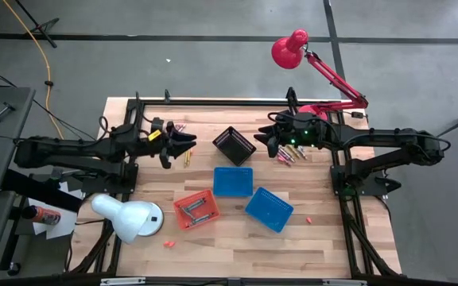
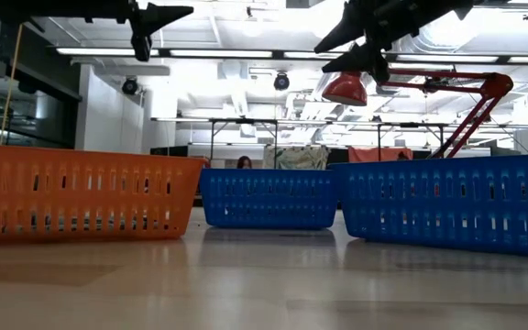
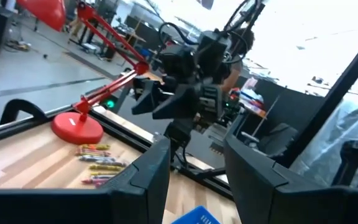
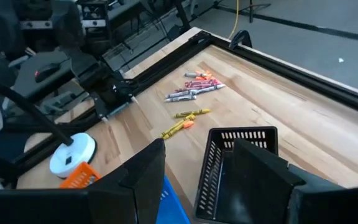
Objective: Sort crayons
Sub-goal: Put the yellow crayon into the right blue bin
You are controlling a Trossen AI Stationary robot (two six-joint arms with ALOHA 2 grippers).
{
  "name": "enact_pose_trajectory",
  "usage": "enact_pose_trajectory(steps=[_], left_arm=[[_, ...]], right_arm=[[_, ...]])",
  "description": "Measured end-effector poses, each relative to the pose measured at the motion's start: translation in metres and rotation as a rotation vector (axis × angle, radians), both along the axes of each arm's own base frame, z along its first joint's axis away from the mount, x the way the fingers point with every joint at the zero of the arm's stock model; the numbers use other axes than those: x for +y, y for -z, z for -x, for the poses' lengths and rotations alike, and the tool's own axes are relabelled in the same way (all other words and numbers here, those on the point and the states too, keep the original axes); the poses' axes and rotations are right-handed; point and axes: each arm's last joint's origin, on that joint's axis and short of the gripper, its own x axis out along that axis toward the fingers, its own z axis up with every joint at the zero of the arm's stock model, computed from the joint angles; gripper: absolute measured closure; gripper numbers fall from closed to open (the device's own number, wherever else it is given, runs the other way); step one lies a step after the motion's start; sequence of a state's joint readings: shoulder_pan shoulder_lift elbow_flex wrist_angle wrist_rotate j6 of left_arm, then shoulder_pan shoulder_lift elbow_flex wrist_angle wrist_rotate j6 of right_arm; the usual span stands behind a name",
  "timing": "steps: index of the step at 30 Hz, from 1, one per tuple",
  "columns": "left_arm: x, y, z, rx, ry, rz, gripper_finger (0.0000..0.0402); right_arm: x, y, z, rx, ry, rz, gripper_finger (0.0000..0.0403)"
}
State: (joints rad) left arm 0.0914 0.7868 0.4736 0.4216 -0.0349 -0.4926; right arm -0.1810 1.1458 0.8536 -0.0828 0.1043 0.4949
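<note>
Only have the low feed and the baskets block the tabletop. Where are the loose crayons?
Observer: In two piles at the far side. The left pile lies by the left claw, and the right pile lies by the right claw.
Operator: Anything sorted yet?
Observer: A few crayons lie in the red-orange basket.
Operator: Any basket I'm missing?
Observer: A black basket sits between the two claws.
Operator: Claws holding anything?
Observer: No, both are open and empty above the table.
</note>
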Motion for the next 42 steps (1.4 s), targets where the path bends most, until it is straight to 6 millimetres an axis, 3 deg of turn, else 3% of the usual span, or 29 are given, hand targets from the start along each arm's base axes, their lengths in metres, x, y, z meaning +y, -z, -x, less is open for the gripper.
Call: enact_pose_trajectory(steps=[21, 28, 42], left_arm=[[-0.004, 0.0, 0.0, 0.008, 0.02, -0.05, 0.0263], [-0.004, 0.001, 0.0, 0.022, 0.008, -0.121, 0.0263], [-0.004, 0.001, 0.0, 0.023, 0.004, -0.135, 0.0263]], right_arm=[[0.001, 0.007, 0.003, 0.071, 0.001, -0.021, 0.0218], [-0.001, 0.008, 0.004, 0.052, 0.066, -0.152, 0.0218], [-0.001, 0.015, 0.008, 0.126, 0.078, -0.166, 0.0218]])
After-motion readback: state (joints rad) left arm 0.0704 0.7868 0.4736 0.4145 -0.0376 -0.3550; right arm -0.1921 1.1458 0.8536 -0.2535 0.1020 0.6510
